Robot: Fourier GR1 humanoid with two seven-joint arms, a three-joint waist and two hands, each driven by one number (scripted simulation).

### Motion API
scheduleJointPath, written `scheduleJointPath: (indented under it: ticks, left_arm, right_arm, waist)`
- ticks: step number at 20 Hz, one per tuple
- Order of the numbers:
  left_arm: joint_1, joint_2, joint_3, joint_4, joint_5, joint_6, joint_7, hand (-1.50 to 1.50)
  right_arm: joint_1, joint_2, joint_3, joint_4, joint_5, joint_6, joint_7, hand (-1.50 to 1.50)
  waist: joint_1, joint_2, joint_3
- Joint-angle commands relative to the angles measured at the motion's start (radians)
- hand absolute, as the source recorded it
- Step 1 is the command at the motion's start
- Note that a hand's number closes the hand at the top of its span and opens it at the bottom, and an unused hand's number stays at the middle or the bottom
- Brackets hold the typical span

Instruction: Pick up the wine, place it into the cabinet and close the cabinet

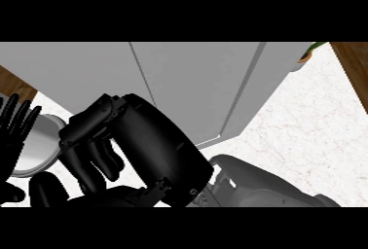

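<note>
No wine bottle shows anywhere in the head view. The grey cabinet (179, 82) fills the upper middle, with a thin seam running down between its door panels and its right side facing the counter. My right hand (144, 146) is raised close to the view in front of the cabinet's lower left part, its back turned up. Its fingers (108, 163) curl downward and nothing shows inside them. My left hand (14, 131) rests open at the left edge, fingers up.
A white plate (39, 146) lies on the counter at the left, partly behind my left hand. The pale marble counter (302, 131) stretches to the right of the cabinet. A small pot (307, 53) sits at the top right, beside a wooden strip (352, 63).
</note>
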Motion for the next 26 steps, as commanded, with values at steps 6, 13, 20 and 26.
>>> scheduleJointPath:
  ticks: [6, 13, 20, 26]
  left_arm:
    - [0.017, 0.013, 0.069, 0.061, -0.019, -0.040, -0.005, -1.50]
    - [-0.043, 0.005, 0.097, 0.072, 0.006, -0.016, 0.058, -1.50]
    - [-0.037, -0.002, 0.110, 0.059, -0.007, -0.017, 0.054, -1.50]
    - [-0.024, -0.014, 0.087, 0.046, -0.031, -0.030, 0.046, -1.50]
  right_arm:
    - [-0.063, 0.018, -0.158, 0.270, -0.155, 0.071, -0.144, 1.50]
    - [0.024, 0.001, -0.227, 0.377, -0.134, 0.182, -0.222, 1.50]
    - [0.003, -0.019, -0.283, 0.544, -0.096, 0.256, -0.367, 1.50]
    - [-0.042, -0.086, -0.338, 0.632, -0.090, 0.323, -0.408, 1.50]
  waist:
    - [-0.014, 0.003, -0.004]
    - [-0.028, 0.002, -0.003]
    - [-0.020, 0.005, -0.003]
    - [-0.010, 0.010, -0.004]
